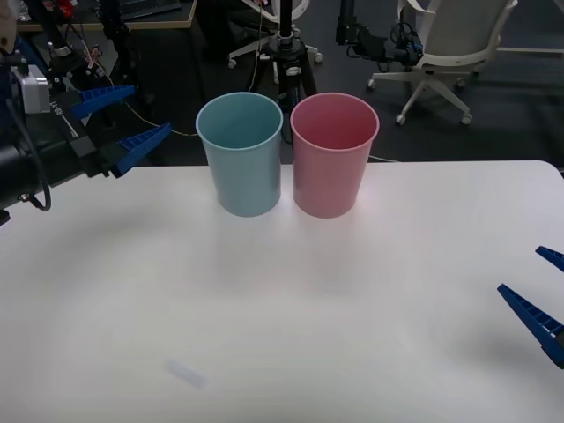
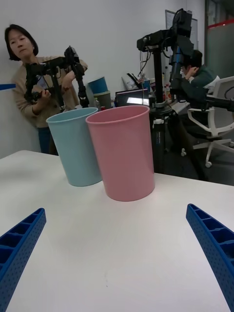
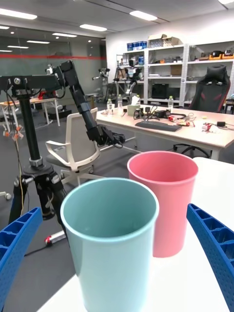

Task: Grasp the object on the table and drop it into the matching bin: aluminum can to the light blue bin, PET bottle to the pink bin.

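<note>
The blue bin (image 1: 240, 154) and pink bin (image 1: 334, 154) stand upright side by side at the far middle of the white surface (image 1: 282, 300), rims nearly touching, blue on the robot's left.

The left gripper (image 1: 126, 119) hangs in the air at the far left edge of the surface, higher than the blue bin's rim and off to its left. Its fingers (image 1: 141, 144) are spread wide with nothing between them; from the left wrist the blue bin (image 3: 111, 239) sits right ahead in the gap, the pink one (image 3: 163, 202) behind.

The right gripper (image 1: 545, 291) is in the air over the near right of the surface, well apart from the bins — fingers (image 2: 212, 246) wide, holding nothing.

I cannot make out the can: the pictures do not reveal the inside of either bin.
</note>
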